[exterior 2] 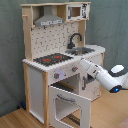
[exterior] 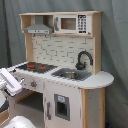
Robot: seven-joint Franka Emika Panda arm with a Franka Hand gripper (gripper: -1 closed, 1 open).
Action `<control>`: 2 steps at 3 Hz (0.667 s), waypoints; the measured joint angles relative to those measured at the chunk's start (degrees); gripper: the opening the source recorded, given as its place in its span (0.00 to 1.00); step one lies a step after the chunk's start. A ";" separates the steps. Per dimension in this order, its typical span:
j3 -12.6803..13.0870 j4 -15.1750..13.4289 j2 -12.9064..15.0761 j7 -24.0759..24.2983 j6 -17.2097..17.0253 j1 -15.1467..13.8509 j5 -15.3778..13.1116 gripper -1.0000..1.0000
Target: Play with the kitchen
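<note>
The kitchen [exterior: 65, 55] [exterior 2: 55, 45] is a tall white and light-wood toy with a grey hood, a tile-patterned back, a black faucet [exterior: 83, 59] [exterior 2: 75, 39] over the sink, and a red-ringed hob [exterior: 36, 66] [exterior 2: 51, 59]. Its windowed door [exterior 2: 70, 105] stands swung open in the second exterior view. My white arm reaches in from the second exterior view's right. The gripper [exterior 2: 83, 64] sits right at the knob panel [exterior 2: 64, 73] under the hob. In the first exterior view only a white part of the arm [exterior: 10, 82] shows at the left edge.
A grey curtain [exterior: 115, 45] hangs behind the kitchen. A wooden floor [exterior 2: 15, 120] lies below it. The open door juts out in front of the cabinet, under my arm. The rounded counter end [exterior: 102, 79] sticks out beside the sink.
</note>
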 joint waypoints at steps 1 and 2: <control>-0.05 -2.02 0.00 3.58 4.80 0.77 0.00 1.00; -0.06 -5.16 0.01 5.60 9.73 0.94 0.00 1.00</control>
